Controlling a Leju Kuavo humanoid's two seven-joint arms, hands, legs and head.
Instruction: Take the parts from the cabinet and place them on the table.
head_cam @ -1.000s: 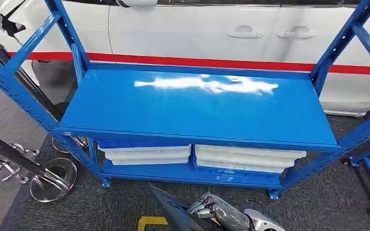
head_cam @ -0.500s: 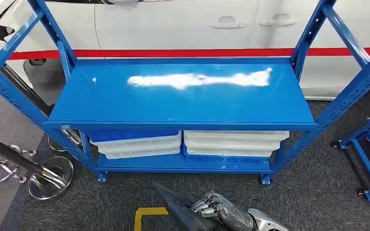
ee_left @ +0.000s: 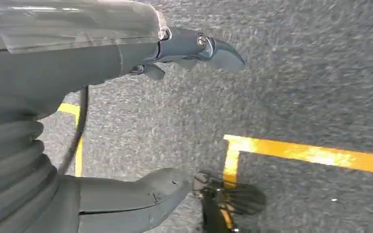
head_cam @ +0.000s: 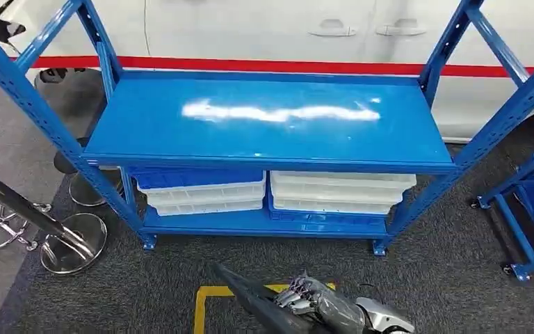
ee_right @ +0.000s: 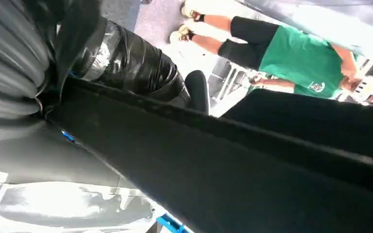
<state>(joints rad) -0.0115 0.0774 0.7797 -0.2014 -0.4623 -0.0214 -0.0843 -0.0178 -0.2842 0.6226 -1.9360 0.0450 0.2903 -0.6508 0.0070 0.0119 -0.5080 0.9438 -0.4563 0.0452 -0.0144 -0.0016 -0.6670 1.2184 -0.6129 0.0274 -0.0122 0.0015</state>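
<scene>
Swung a little with the robot's own step since a second ago, the whole view and not the rack; low at the picture's foot as before, right hand [head_cam: 313, 304] curled round a long dark part [head_cam: 250, 300], gripped near one end, the rest jutting toward the robot's left. Left hand [ee_left: 53, 73] hanging over grey carpet, thumb and fingers apart, holding nothing. Just beneath, a yellow floor mark [head_cam: 208, 296]; ahead, the blue rack [head_cam: 271, 139] with a bare, glossy top shelf, white trays [head_cam: 341, 191] stacked on the lower shelf, a white car [head_cam: 250, 28] behind. Judged the carrying step, with that rack the likely cabinet and the table out of view. Best done by backing and turning clear of the rack with the part held fast, keeping its long free end away from the uprights, then carrying it to the table and lowering it flat before loosening the fingers.
</scene>
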